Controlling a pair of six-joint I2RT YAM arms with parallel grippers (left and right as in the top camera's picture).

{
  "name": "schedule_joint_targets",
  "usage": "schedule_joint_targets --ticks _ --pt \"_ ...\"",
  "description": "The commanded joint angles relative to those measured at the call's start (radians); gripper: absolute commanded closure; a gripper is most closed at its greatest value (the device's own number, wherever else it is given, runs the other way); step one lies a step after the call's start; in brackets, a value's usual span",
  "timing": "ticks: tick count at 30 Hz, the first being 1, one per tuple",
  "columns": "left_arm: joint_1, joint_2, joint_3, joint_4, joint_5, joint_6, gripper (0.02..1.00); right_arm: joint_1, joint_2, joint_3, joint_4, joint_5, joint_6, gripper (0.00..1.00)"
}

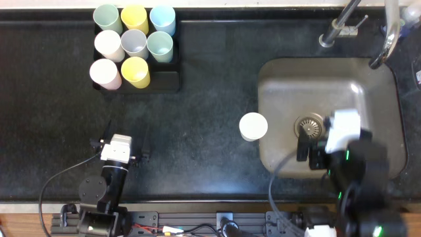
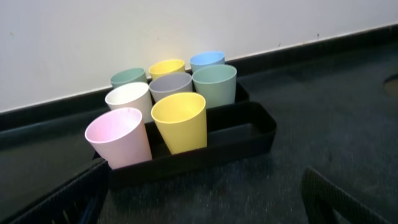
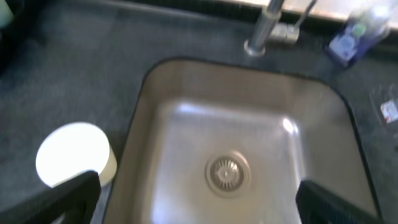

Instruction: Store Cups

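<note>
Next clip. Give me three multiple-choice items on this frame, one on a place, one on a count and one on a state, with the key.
1. Where is the loose white cup?
A) in the sink
B) on the counter beside the sink
C) in the tray

2. How many cups stand in the tray?
A) six
B) eight
C) nine

3. The right hand is:
A) open
B) shut on a cup
C) shut on the tray's rim

Key:
1 B: it stands on the dark counter just outside the sink's left rim.
2 B: the rows hold three, three and two, with one slot free.
3 A: its fingers stand wide apart above the sink and hold nothing.
</note>
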Motion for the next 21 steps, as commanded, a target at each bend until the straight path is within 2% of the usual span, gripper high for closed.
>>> schedule_joint_targets --ticks 1,3,6,8,11,21 --pt "0.007 -0.010 -0.001 -0.005 0.001 0.014 0.018 0.065 0.284 0.216 -0.164 -0.008 0.004 0.005" --pt "0.007 -0.010 -0.001 -0.005 0.001 0.014 0.020 0.127 0.400 0.264 -0.232 -0.008 -0.001 0.005" --pt "0.006 -0.010 -0.001 -0.005 0.001 0.014 0.020 0.214 0.523 0.272 -0.255 -0.011 -0.062 0.005" --pt "0.007 -0.010 -0.001 -0.005 0.001 0.014 0.018 0.244 0.603 0.272 -0.254 -0.058 -0.121 0.005" --pt "0.007 -0.010 -0.001 -0.005 0.001 0.014 0.020 0.246 0.703 0.272 -0.249 -0.105 -0.164 0.003" --pt "0.007 -0.010 -0.001 -0.005 0.001 0.014 0.018 0.242 0.863 0.300 -0.187 -0.105 -0.180 0.003"
